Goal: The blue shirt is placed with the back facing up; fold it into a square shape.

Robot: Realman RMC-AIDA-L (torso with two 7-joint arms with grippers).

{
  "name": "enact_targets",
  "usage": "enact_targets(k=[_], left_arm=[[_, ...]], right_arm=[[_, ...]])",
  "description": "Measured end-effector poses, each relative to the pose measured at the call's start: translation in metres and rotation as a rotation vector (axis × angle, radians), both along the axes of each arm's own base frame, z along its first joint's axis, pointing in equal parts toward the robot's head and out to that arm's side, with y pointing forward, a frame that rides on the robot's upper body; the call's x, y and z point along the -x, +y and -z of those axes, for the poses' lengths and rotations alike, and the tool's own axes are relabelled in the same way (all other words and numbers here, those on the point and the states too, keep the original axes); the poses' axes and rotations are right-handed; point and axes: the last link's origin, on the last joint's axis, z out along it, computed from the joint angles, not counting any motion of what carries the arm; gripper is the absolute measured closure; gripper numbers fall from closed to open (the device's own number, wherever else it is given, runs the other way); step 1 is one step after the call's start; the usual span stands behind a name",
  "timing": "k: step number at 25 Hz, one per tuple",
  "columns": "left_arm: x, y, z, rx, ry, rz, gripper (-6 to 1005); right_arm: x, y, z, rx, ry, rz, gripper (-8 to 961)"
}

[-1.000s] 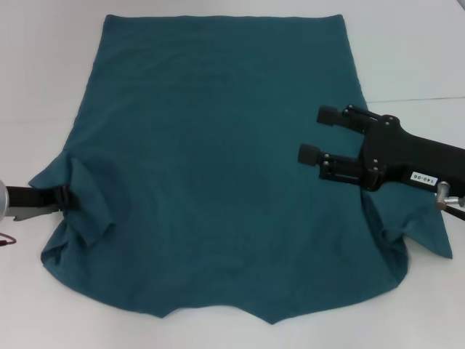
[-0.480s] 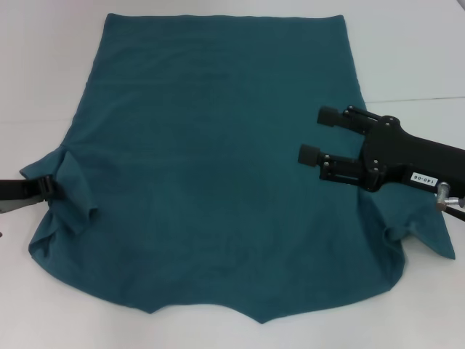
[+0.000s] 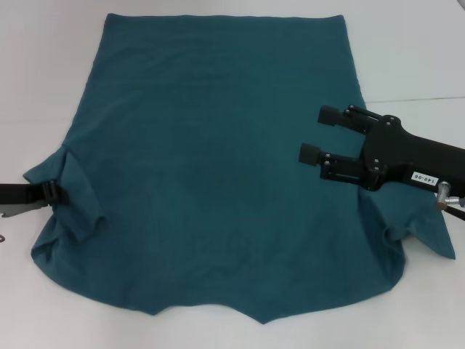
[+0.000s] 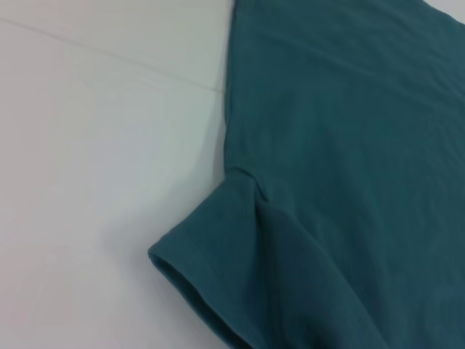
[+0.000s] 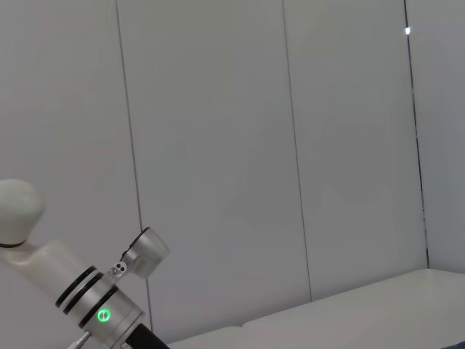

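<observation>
Across the white tabletop (image 3: 407, 51) the blue shirt (image 3: 218, 160) lies spread flat, plain side up, its straight hem toward the far edge and its collar end toward the robot. At the shirt's left side the sleeve (image 3: 69, 193) is bunched into folds, and the left claw (image 3: 52, 193) reaches in from the frame's edge with its black tips pinched on that gathered cloth. The left wrist view shows the same sleeve (image 4: 240, 247) with its stitched cuff lying on the tabletop (image 4: 94, 145) beside the shirt's body. Over the shirt's right side the right claw (image 3: 314, 135) hangs above the fabric, its two padded fingers (image 3: 310, 153) spread well apart with nothing between them. Below its arm the right sleeve (image 3: 425, 233) lies crumpled. The right wrist view faces grey wall panels (image 5: 218, 145) and the left arm's silver joint (image 5: 94, 305).
</observation>
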Motion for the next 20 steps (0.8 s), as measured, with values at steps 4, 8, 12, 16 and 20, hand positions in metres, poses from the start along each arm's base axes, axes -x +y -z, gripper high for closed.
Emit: enact_targets(k=[4,8,12,16,20], left_arm=[[0.0001,-0.0014,0.0029,0.013,-0.01,-0.004,920],[0.0007,-0.0021,0.0045,0.02,-0.019,-0.008,921],[0.0011,-0.0019,0.0038,0.019,-0.021,-0.008,880],[0.001,-0.002,0.0035,0.014,-0.03,-0.009,799],[0.0009,-0.0018,0.0033,0.012,-0.03,-0.009,696]], right_arm=[[0.0002,0.0,0.0003,-0.004,-0.002,-0.004,71],[0.0007,0.0002,0.0006,-0.004,-0.002,-0.006,71],[0.0005,0.0,0.0005,-0.004,-0.002,-0.005,71],[0.0004,-0.0001,0.0006,-0.004,-0.002,-0.005,71],[0.0002,-0.0003,0.0007,-0.003,-0.001,-0.005,72]])
